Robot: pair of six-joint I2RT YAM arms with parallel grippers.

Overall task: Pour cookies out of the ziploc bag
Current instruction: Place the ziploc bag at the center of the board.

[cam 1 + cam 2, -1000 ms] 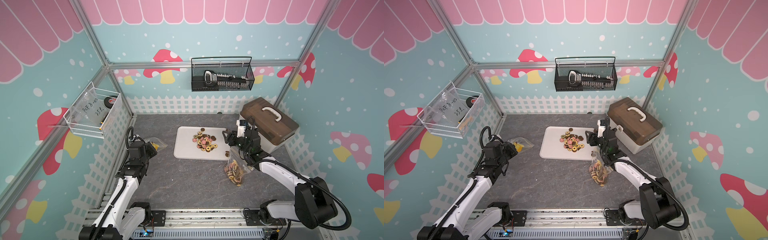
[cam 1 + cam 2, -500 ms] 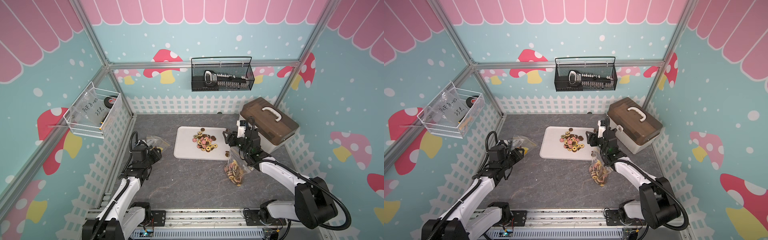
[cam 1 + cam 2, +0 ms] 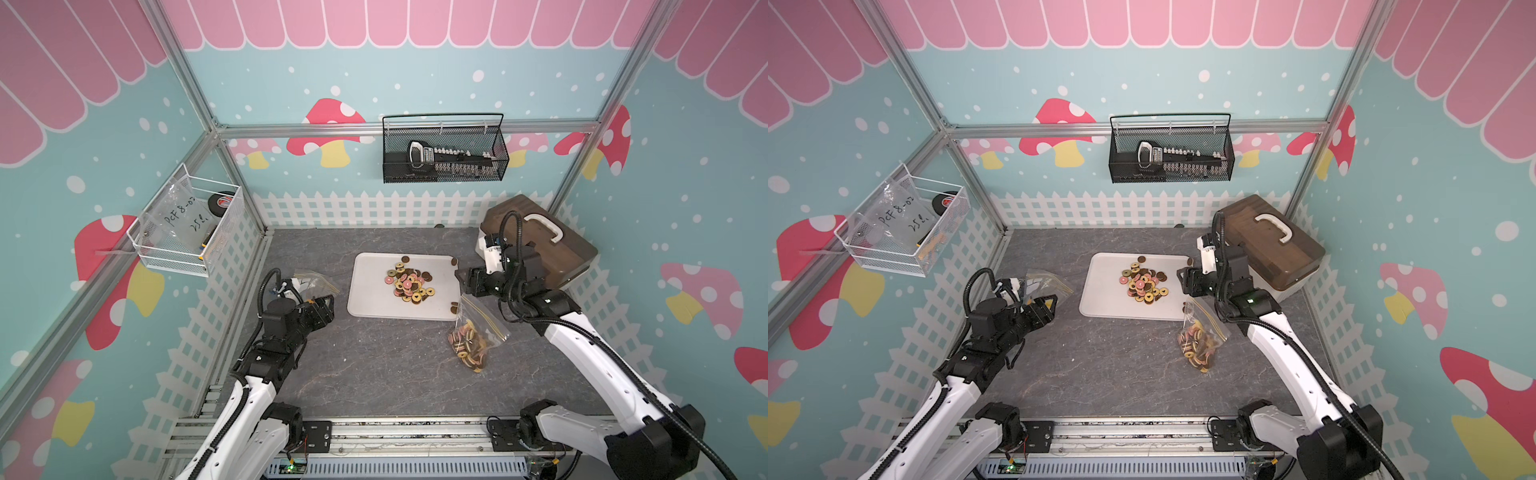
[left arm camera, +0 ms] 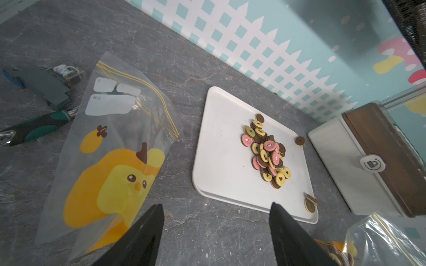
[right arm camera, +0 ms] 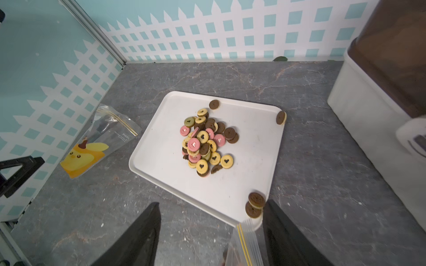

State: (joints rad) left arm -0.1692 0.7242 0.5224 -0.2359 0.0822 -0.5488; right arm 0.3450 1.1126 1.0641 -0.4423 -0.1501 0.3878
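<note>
Cookies (image 3: 409, 284) lie heaped on a white tray (image 3: 370, 291), with two more at its near right corner (image 5: 253, 203). A clear ziploc bag (image 3: 471, 338) still holding cookies lies on the table beside that corner. My right gripper (image 3: 463, 282) hovers over the bag's mouth; the wrist view shows it (image 5: 212, 202) open, and the yellow-striped bag edge (image 5: 244, 246) stands loose between the fingers. An empty ziploc bag with a chick print (image 4: 110, 161) lies flat at the left. My left gripper (image 4: 216, 205) is open over bare table next to it.
A brown-lidded white box (image 3: 540, 249) stands at the back right, close behind my right wrist. A relay and a dark tool (image 4: 43, 85) lie beyond the empty bag by the left wall. A black wire basket (image 3: 442, 153) and a white one (image 3: 187, 228) hang on the walls.
My left gripper has gone from shut to open and has swung away from the empty bag toward the table's middle. The right arm has risen a little and shifted sideways; the cookie bag has not moved.
</note>
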